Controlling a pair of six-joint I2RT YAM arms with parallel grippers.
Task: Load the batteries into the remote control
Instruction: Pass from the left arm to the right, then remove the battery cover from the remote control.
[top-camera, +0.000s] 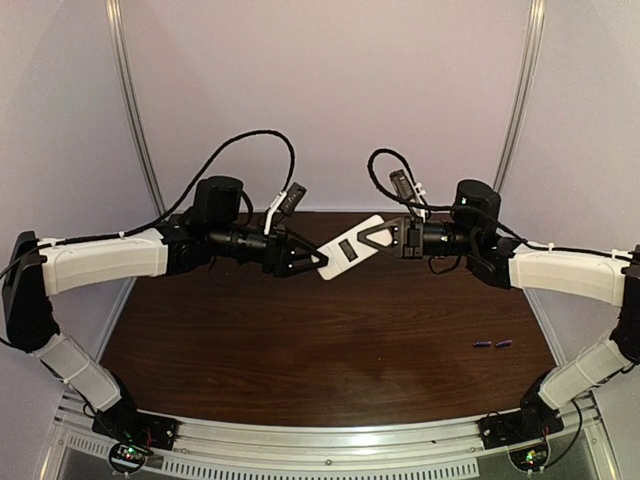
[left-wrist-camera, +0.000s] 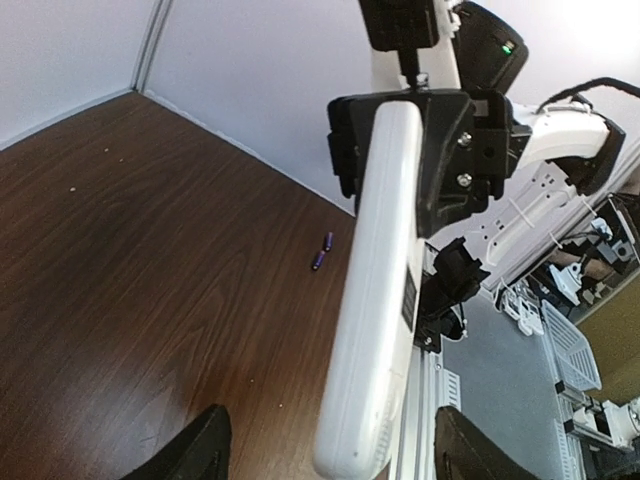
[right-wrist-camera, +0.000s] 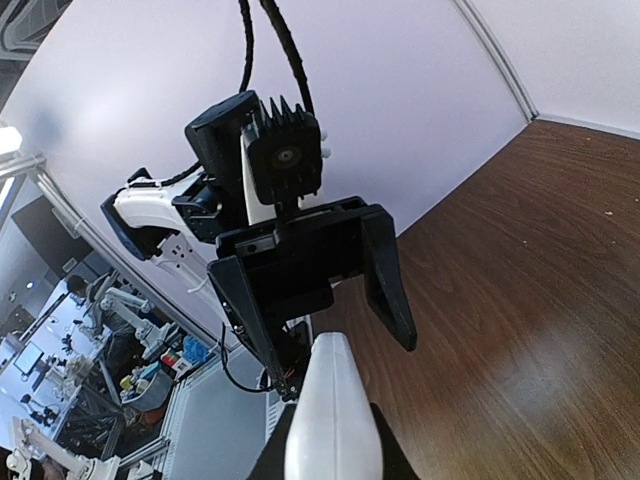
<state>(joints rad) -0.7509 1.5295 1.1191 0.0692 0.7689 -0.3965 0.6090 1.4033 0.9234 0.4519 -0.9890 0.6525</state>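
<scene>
**Remote control (top-camera: 338, 256) aloft between the arms, batteries on the table**

Held up in the air over the far middle of the table (top-camera: 300, 350), slanting across the gap between both arms. White face with the dark rectangular recess (top-camera: 347, 249) turned up toward the top camera. Clamped at its right, farther end by the right gripper (top-camera: 372, 238), jaws closed tight on the two flat faces. Flanked at its left, nearer end by the left gripper (top-camera: 316, 263), fingers (left-wrist-camera: 195, 455) spread wide, apart from the plastic on either side in the left wrist view. Grip from the right side only.

Down on the table, near its right edge: the batteries (top-camera: 492, 344), two, lying end to end in a short row, just beside each other, well apart from the remote control.
</scene>
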